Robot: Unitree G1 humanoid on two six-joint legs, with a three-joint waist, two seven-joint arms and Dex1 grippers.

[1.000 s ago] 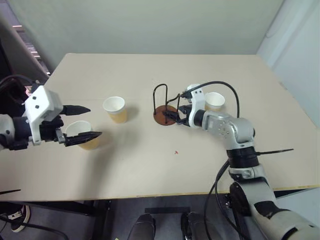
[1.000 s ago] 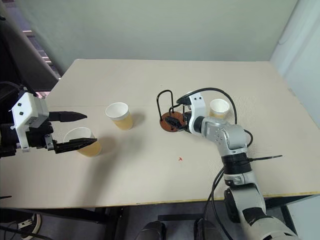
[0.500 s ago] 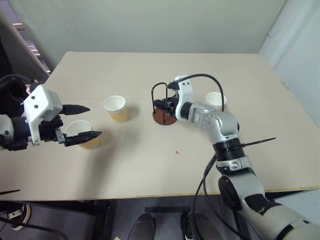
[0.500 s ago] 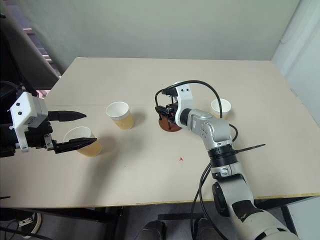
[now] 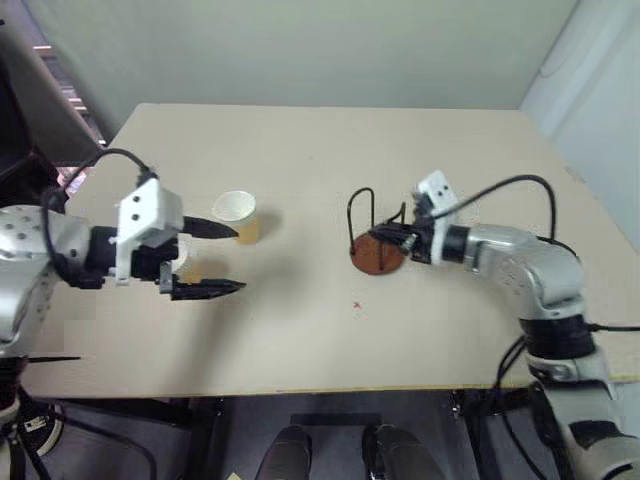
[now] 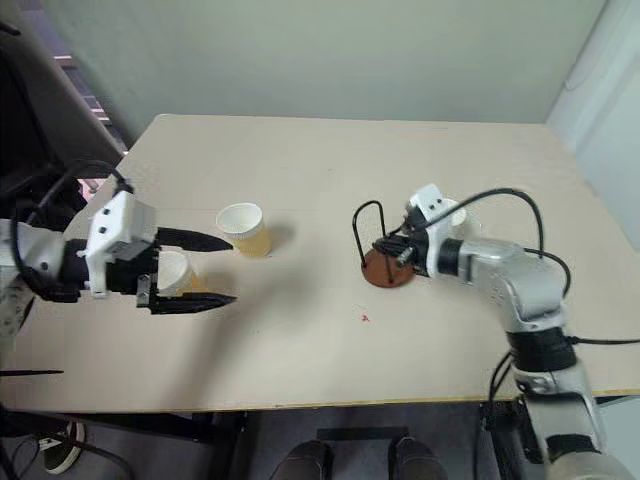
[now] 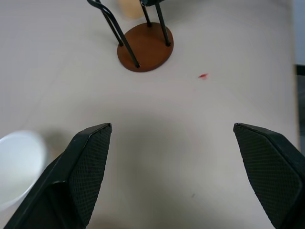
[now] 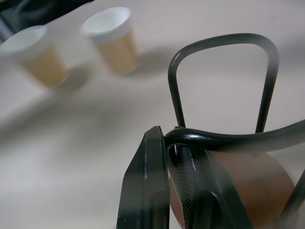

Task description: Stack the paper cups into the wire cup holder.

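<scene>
A: Where is the wire cup holder [image 5: 376, 240]?
B: On the table [image 5: 320, 140]. The right gripper [image 5: 404, 240] pinches one wire loop.
A: And the left gripper [image 5: 218, 258]?
B: Wide apart, empty, by two paper cups [image 5: 238, 215].

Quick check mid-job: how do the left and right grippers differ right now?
The left gripper is wide open; the right gripper is shut. The left gripper holds nothing, with a paper cup standing ungripped by its fingers; the right gripper is clamped on a wire loop of the wire cup holder. Both are low over the table, pointing inward.
</scene>
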